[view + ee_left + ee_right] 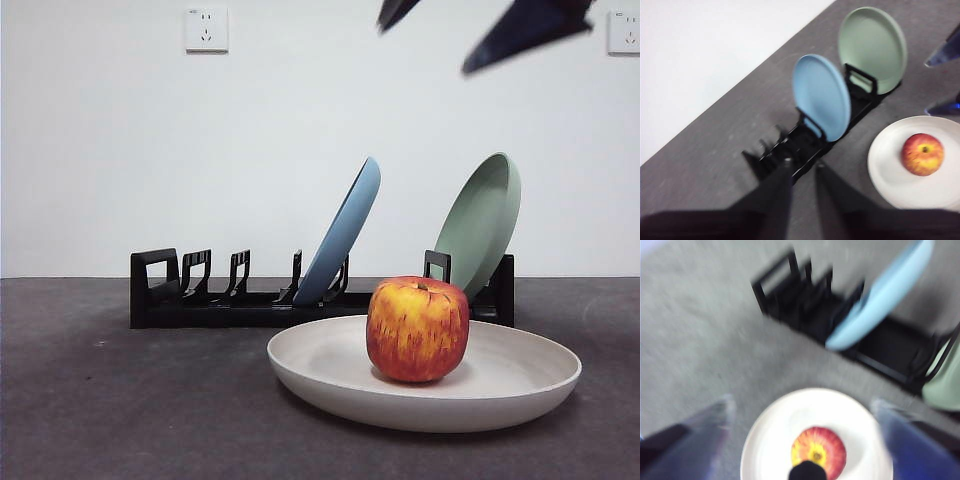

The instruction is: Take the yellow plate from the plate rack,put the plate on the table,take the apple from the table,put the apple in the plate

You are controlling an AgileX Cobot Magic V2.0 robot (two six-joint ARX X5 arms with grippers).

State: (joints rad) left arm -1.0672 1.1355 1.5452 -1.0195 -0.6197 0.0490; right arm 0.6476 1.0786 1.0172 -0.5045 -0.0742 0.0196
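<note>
The yellow plate [500, 385] lies flat on the table [120, 400] in front of the plate rack [230, 305]. The apple [418, 328] sits upright in the plate, near its middle. My right gripper [802, 405] hangs open and empty high above the plate and apple [819, 451]; it shows as two dark tips at the top of the front view [455, 30]. My left gripper [802, 164] is raised above the table on the near side of the rack [790, 145], its jaws close together and empty. The plate [890, 175] and apple [922, 154] lie off to its side.
A light blue plate [345, 230] leans in the middle of the rack and a sage green plate [482, 222] leans at its right end. Several slots at the rack's left end hold nothing. A white wall stands behind the table.
</note>
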